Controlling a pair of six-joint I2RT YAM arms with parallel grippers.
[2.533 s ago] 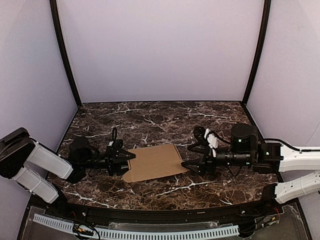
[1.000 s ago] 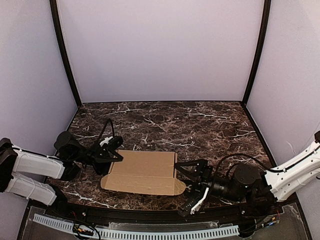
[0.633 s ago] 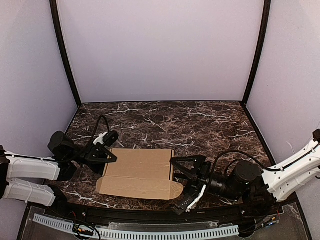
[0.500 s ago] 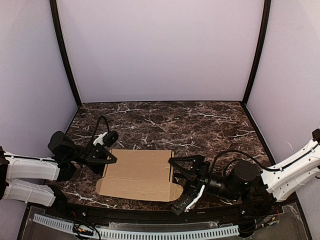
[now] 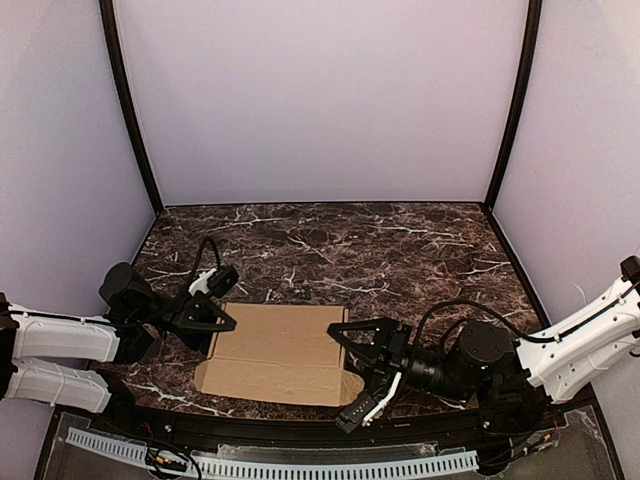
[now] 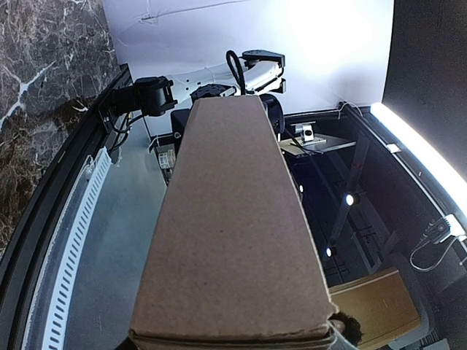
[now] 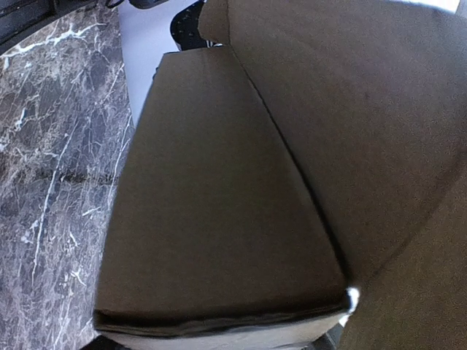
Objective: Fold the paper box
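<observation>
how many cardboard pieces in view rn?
2: another box in the background, and the box, at the near edge of the table, left of centre. Both wrist views show that same piece; nothing else seems hidden.

Top view is lit evenly, shadows faint. Glare is blown out on the wall [image 6: 328, 29] in left wrist view, edges bent. In right wrist view the paper box [image 7: 219, 182] is rendered dim, blurred.
</observation>
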